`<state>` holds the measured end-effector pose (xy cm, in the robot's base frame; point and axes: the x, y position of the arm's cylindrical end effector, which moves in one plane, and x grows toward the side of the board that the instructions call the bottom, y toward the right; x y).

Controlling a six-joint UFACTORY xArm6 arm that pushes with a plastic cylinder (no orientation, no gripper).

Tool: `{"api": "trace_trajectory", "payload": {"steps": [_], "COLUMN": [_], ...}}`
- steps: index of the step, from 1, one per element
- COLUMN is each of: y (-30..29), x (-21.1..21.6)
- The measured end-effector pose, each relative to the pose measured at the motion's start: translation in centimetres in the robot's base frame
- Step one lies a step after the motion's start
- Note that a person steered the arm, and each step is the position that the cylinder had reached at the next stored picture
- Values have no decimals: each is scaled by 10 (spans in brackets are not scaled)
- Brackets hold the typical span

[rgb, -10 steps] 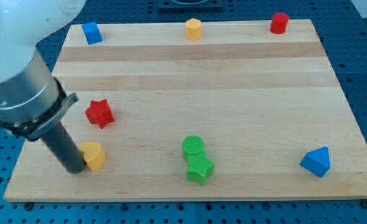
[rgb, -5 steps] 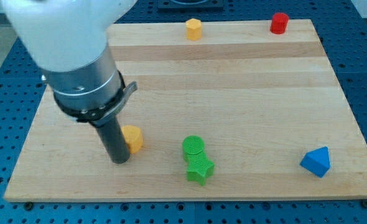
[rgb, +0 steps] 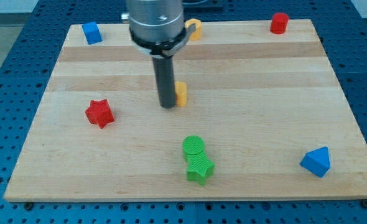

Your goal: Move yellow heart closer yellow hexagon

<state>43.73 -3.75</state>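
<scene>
One light, stiff yellow heart (rgb: 181,93) sits touching the right of our tool's tip (rgb: 168,106) (no jaws to open); we push its lower-left flank toward the yellow hexagon (rgb: 196,28).

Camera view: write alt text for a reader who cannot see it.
My tip presses the left side of the yellow heart mid-board, with the yellow hexagon partly hidden behind the arm at the view's top edge. Red, blue and green blocks sit elsewhere on the wooden board.
</scene>
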Motion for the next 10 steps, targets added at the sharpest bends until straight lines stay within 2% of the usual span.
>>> {"api": "trace_trajectory", "payload": {"steps": [3, 6, 8, 10], "y": [66, 33, -14, 34], "x": [-20, -79, -86, -127]}}
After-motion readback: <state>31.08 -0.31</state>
